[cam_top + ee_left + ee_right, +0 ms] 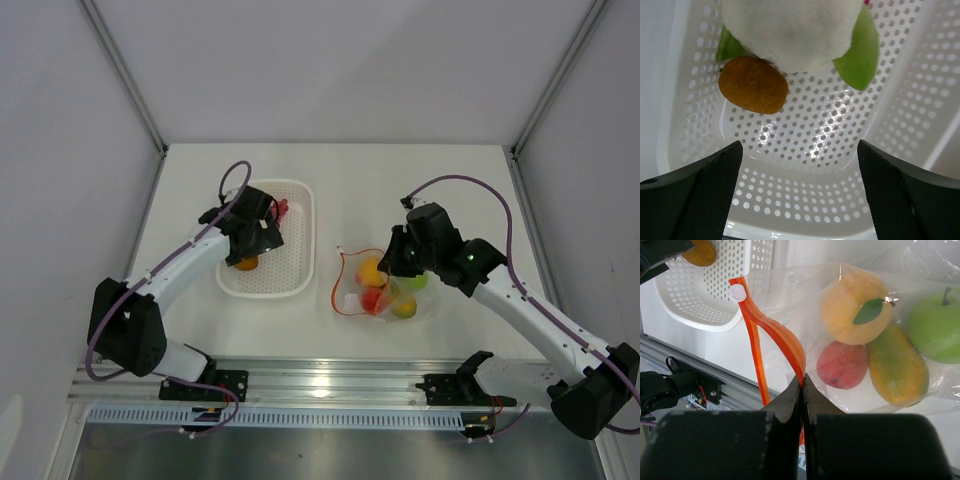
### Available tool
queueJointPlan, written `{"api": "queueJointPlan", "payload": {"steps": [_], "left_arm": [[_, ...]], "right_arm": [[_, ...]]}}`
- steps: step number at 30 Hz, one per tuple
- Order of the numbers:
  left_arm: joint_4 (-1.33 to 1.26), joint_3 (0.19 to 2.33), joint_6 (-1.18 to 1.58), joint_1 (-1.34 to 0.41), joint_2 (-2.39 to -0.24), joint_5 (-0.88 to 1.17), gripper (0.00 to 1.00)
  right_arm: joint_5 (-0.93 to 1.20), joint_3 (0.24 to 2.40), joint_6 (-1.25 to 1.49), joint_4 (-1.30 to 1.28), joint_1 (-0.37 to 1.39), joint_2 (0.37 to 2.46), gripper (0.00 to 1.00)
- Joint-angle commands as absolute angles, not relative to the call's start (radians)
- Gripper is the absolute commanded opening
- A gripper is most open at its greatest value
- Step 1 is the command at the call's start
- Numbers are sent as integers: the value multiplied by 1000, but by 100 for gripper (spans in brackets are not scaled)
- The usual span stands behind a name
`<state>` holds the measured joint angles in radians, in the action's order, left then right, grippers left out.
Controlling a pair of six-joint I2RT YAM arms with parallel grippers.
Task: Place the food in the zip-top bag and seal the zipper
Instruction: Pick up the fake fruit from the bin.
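The clear zip-top bag [805, 305] lies right of the basket, mouth open, and also shows in the top view [385, 290]. Inside are an orange-yellow fruit [855, 307], a red peach [842, 365], a mango [897, 370] and a green apple [935, 322]. My right gripper [803, 380] is shut on the orange-red zipper [782, 335] at the mouth's right side [388, 265]. My left gripper [799, 145] is open and empty over the white basket [820, 200], short of the white cauliflower [790, 30] and an orange-brown fruit [753, 84].
The white perforated basket [300, 240] stands left of the bag, with a small red piece of food [281, 208] at its far end. The metal rail [330, 385] with both arm bases runs along the near edge. Side walls close in the table.
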<state>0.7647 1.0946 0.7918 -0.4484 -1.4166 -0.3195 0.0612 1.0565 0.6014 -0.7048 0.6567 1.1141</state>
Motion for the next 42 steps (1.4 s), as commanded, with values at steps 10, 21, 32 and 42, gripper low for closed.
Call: {"api": "queueJointPlan", "payload": {"steps": [10, 21, 32, 42], "left_arm": [[769, 1098, 864, -351, -1542, -361, 92], [732, 1106, 874, -316, -1652, -370, 84], [718, 1106, 899, -313, -1697, -380, 73], [692, 1066, 891, -313, -1675, -388, 42]], "right_arm": [[52, 1043, 584, -675, 653, 1103, 0], [55, 1039, 580, -663, 652, 1114, 0], [58, 1025, 580, -657, 649, 1115, 0], [66, 1019, 584, -647, 646, 1117, 0]]}}
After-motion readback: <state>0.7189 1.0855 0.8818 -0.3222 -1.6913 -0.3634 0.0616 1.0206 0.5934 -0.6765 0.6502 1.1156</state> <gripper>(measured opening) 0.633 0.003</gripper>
